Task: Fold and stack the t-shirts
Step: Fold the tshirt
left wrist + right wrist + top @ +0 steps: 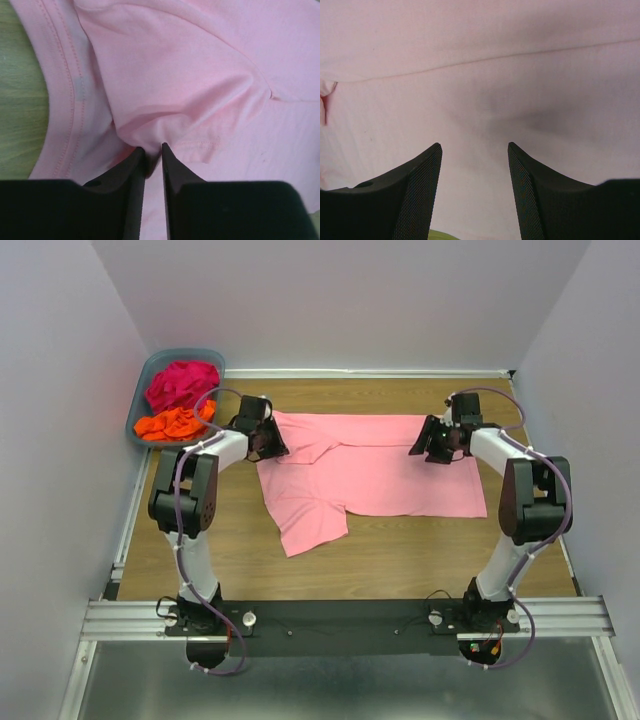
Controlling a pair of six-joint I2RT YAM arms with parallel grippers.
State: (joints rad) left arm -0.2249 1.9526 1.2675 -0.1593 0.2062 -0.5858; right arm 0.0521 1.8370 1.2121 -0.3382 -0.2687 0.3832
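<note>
A light pink t-shirt point(370, 475) lies spread on the wooden table, one sleeve hanging toward the front. My left gripper point(274, 444) is at the shirt's left end near the collar point(60, 90). In the left wrist view its jaws point(153, 149) are nearly together, pinching a raised fold of the pink cloth. My right gripper point(423, 445) is over the shirt's upper right part. Its fingers point(475, 146) stand open just above flat pink cloth point(480, 75) and hold nothing. A magenta t-shirt point(182, 383) and an orange t-shirt point(176, 424) lie bunched in the basket.
The grey-blue plastic basket point(141, 400) stands at the back left corner against the wall. Bare wooden table point(420, 550) runs along the front of the shirt. Walls close in on the left, right and back.
</note>
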